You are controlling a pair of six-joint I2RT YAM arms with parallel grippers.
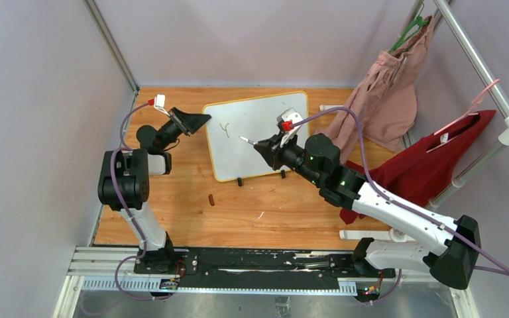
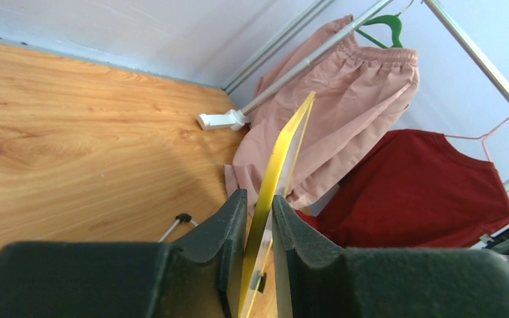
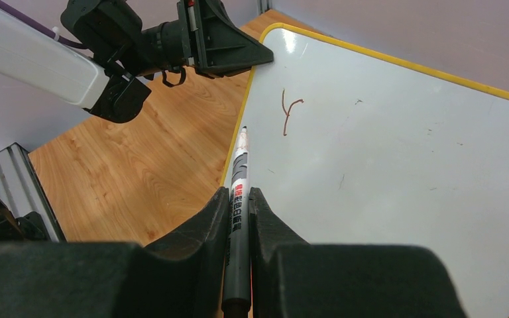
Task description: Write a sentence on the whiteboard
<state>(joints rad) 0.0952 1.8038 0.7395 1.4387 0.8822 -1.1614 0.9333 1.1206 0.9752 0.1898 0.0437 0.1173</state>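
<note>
Gripping the marker [image 3: 240, 165], your right gripper [image 1: 258, 144] has the sentence [image 1: 225, 128], one stroke, at 10 o'clock from above. Your left gripper [image 1: 202, 120] straddles the whiteboard [image 1: 265, 106] edge, grip uncertain.

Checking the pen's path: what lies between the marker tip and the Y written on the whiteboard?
Only bare whiteboard between the marker tip and the Y stroke, as the right wrist view shows.

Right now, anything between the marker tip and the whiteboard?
Nothing visible. The marker in the right gripper sits over bare whiteboard near the red mark. The left gripper straddles the board's left edge, clear of the tip's path.
</note>
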